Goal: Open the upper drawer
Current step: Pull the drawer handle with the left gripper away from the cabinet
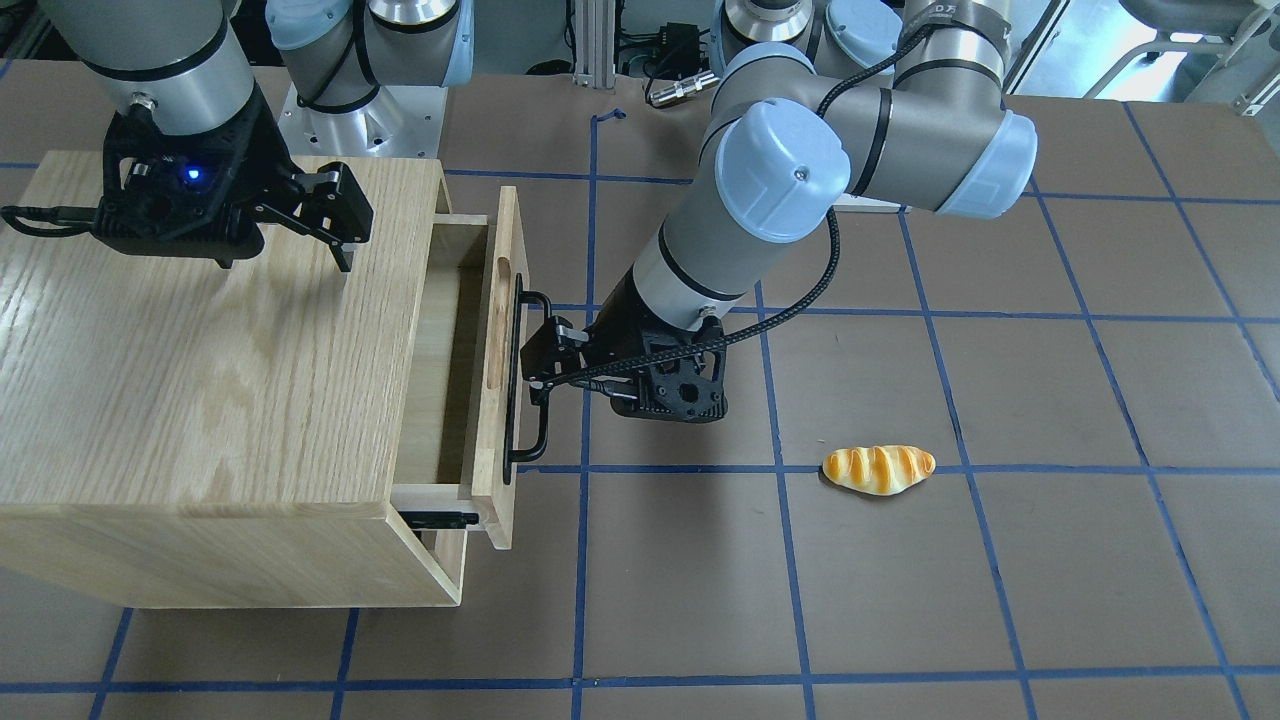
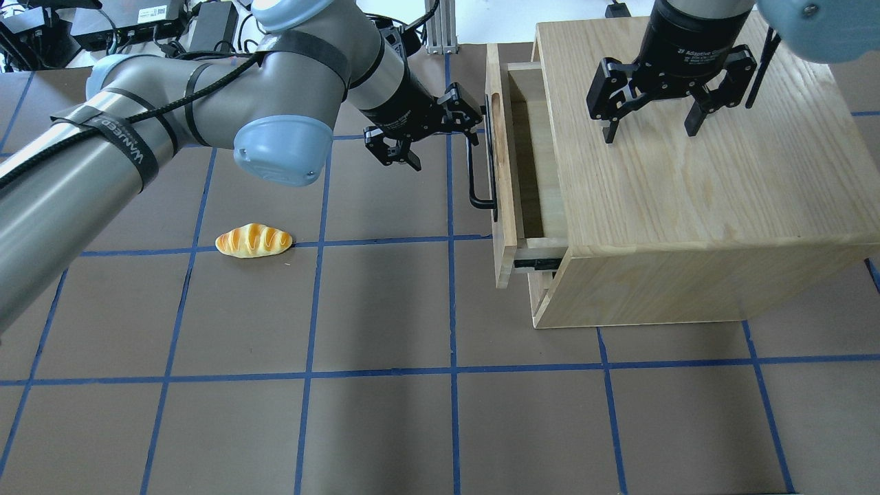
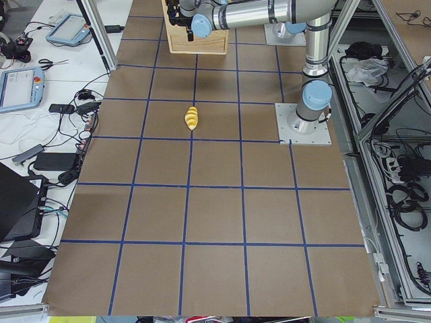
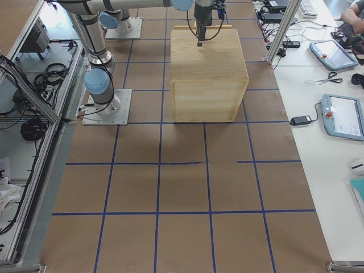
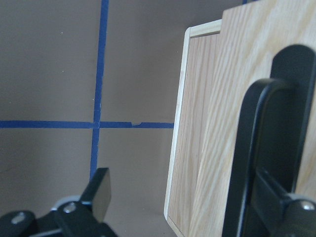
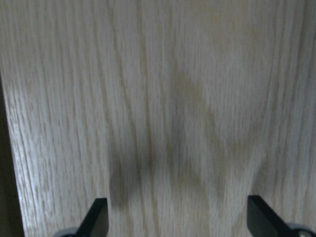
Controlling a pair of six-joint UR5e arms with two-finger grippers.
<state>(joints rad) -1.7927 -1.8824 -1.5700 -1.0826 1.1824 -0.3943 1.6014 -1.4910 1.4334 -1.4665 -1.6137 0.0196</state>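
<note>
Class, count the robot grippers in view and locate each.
2. The left gripper is at the upper drawer's handle; the right gripper is over the cabinet top.

The drawer (image 1: 487, 450) is pale light wood with a black handle (image 1: 514, 430); the cabinet (image 1: 200, 380) is oak with strong wavy grain; the table (image 1: 1000, 560) is dull brown, crossed by a grid of blue tape lines. The bread (image 1: 878, 469) is golden yellow with orange-brown stripes. The left arm (image 1: 780, 180) and right arm (image 1: 150, 50) are grey with pale blue caps; the left gripper (image 2: 445, 143) and right gripper (image 2: 650, 134) are black; 1 blue light (image 1: 192, 176) glows on the right gripper.
</note>
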